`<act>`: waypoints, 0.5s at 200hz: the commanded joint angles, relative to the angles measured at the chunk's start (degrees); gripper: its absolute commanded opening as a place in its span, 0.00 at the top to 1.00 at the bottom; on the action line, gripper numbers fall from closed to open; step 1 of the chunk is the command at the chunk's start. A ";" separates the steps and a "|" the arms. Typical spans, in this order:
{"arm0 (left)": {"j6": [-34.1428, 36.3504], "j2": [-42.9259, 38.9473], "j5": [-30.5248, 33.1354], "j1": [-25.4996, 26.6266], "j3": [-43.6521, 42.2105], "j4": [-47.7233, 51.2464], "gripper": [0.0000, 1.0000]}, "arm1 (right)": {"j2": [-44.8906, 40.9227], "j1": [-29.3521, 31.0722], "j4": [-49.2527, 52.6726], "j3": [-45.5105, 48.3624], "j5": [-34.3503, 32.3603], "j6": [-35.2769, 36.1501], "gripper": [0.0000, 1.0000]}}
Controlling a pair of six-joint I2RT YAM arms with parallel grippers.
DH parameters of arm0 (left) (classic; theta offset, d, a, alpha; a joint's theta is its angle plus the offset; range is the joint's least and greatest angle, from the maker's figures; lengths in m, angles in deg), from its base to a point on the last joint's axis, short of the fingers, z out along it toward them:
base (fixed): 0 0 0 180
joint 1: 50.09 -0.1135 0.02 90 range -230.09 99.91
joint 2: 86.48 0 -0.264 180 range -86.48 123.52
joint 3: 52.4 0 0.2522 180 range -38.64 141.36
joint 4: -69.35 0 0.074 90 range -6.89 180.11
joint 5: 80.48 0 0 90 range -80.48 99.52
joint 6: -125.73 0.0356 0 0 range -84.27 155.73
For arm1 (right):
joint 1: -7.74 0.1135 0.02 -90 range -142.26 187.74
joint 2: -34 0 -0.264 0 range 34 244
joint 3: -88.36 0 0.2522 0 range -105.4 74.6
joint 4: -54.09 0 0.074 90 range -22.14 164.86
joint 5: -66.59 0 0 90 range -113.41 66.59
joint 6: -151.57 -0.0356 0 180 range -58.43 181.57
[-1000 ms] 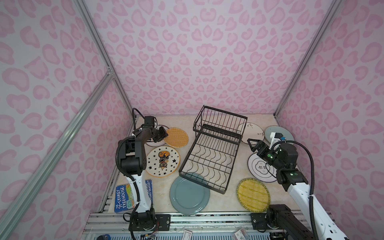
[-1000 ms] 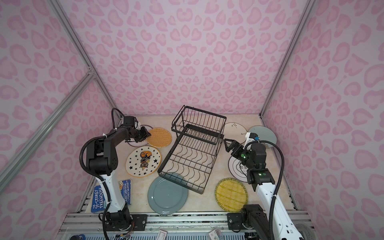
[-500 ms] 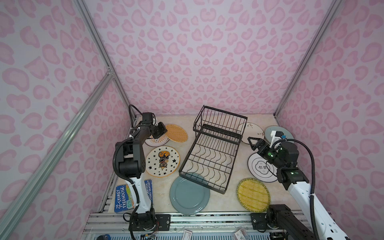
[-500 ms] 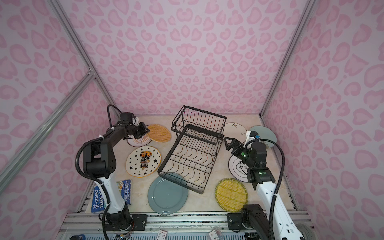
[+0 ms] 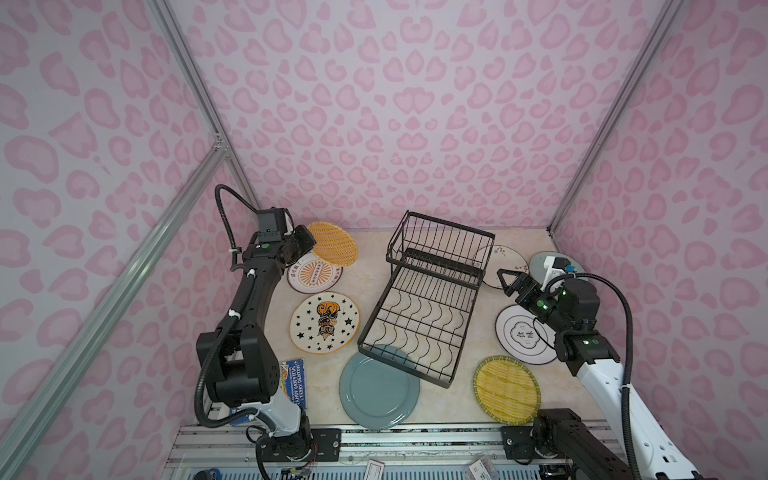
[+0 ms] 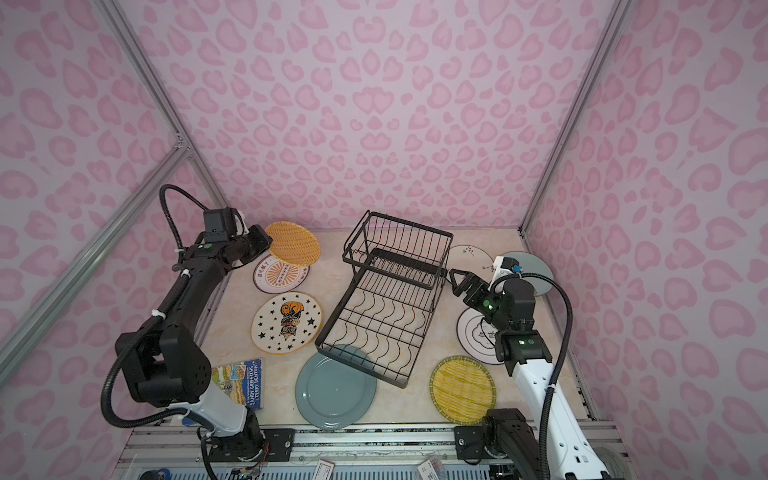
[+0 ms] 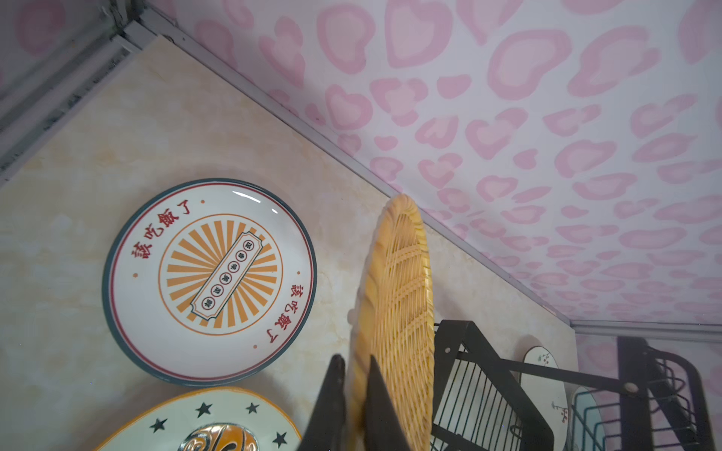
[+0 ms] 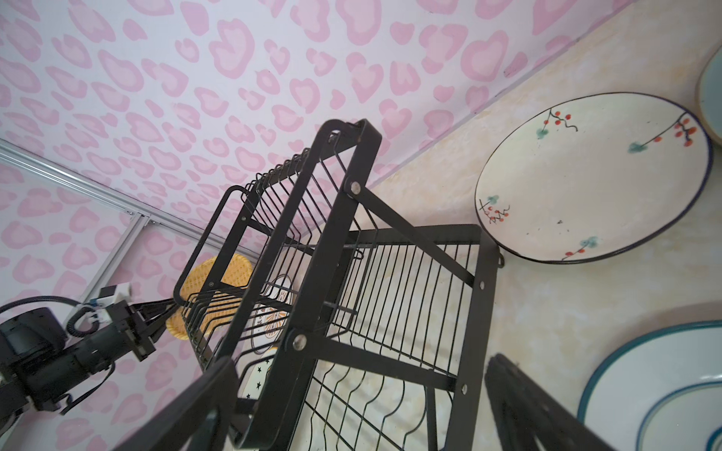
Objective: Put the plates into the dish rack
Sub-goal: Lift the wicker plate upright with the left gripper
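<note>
Change: the left tool [image 7: 357, 402] has closed on the rim of the orange woven plate [image 5: 334, 248]. The plate lay flat a second ago and has now come up off the table [image 5: 370, 257].
Held plate: it sits at the far left, beside the left end of the dish rack [image 5: 419, 307]. The left wrist view shows it almost edge-on between the narrow jaws, and it looks clear of the surface.
Uncovered: the sunburst plate [image 7: 211, 281], which the woven plate and tool partly hid before, now lies flat in full view just nearer than the held plate.
Right tool: the right tool [image 5: 508, 279] stands wide with nothing in it, as before. It hangs at the right end of the rack, above the table, between the sprig plate [image 5: 505, 259] and the black-ringed plate [image 5: 521, 334].
Rack: both tiers are bare, with no plate loaded yet. Its near corner rests over the far rim of the teal-grey plate [image 5: 379, 390].
Other plates: the star plate [image 5: 325, 322], the yellow woven plate [image 5: 507, 388] and a pale blue plate [image 5: 540, 266], partly hidden behind the right arm, all lie flat on the table.
Meaning: the first pick looks secured. The likely next step is to carry the plate right and stand it on edge in a slot. A rim pinch on a light plate could let it swing.
</note>
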 commanded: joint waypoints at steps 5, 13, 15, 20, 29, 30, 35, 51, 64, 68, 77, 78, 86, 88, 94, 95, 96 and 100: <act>1.69 -5.71 3.32 0.11 -0.17 0.49 0.97 | 1.11 0.09 -1.07 -0.64 -0.38 1.02 0.02; 2.13 -7.30 3.55 0.12 0.25 0.88 0.97 | 1.61 0.16 -1.26 -0.85 -0.47 1.08 0.02; 2.27 -7.66 3.59 0.10 0.37 0.98 0.97 | 1.71 0.13 -1.26 -0.82 -0.54 1.10 0.02; 2.49 -8.38 3.72 0.10 0.77 1.33 0.97 | 2.15 0.17 -1.34 -0.93 -0.77 1.18 0.02; 2.87 -9.63 3.66 0.04 1.39 1.75 0.97 | 2.89 0.15 -1.42 -1.20 -0.95 1.11 0.02; 2.91 -9.74 3.60 0.08 1.43 1.83 0.97 | 2.99 0.12 -1.43 -1.17 -0.95 1.07 0.02; 3.23 -10.28 3.41 0.18 1.81 2.03 0.97 | 3.49 0.13 -1.65 -1.38 -0.96 0.97 0.02; 4.23 -11.70 2.87 0.77 3.21 2.63 0.97 | 5.35 0.39 -2.56 -2.47 -0.29 0.41 0.02; 5.07 -12.69 2.33 1.81 4.60 2.60 0.97 | 6.65 0.77 -2.70 -3.43 0.06 0.40 0.02; 5.44 -12.87 2.22 2.25 5.18 2.42 0.97 | 6.77 0.86 -2.96 -3.66 0.17 0.32 0.02; 6.91 -13.10 2.61 3.88 6.87 2.42 0.97 | 7.16 1.22 -3.56 -3.93 0.11 0.16 0.02; 7.04 -13.10 2.77 4.02 7.11 2.43 0.97 | 7.15 1.27 -3.59 -3.94 0.11 0.15 0.02; 8.57 -13.11 3.92 5.94 9.06 2.70 0.97 | 7.22 1.46 -3.96 -4.04 0.04 -0.08 0.02; 8.91 -13.11 4.24 6.39 9.57 2.77 0.97 | 7.22 1.46 -3.97 -4.02 0.02 -0.11 0.02; 10.06 -13.11 5.23 8.03 10.99 2.88 0.97 | 7.25 1.59 -4.13 -4.10 -0.07 -0.26 0.02; 10.20 -13.11 5.45 8.21 11.24 2.88 0.97 | 7.23 1.58 -4.10 -4.07 -0.07 -0.28 0.02; 10.45 -13.06 5.64 8.60 11.45 2.93 0.97 | 7.19 1.63 -4.09 -4.05 -0.07 -0.29 0.02; 11.21 -13.02 6.40 9.78 12.35 2.85 0.97 | 7.13 1.80 -4.09 -4.08 -0.11 -0.26 0.02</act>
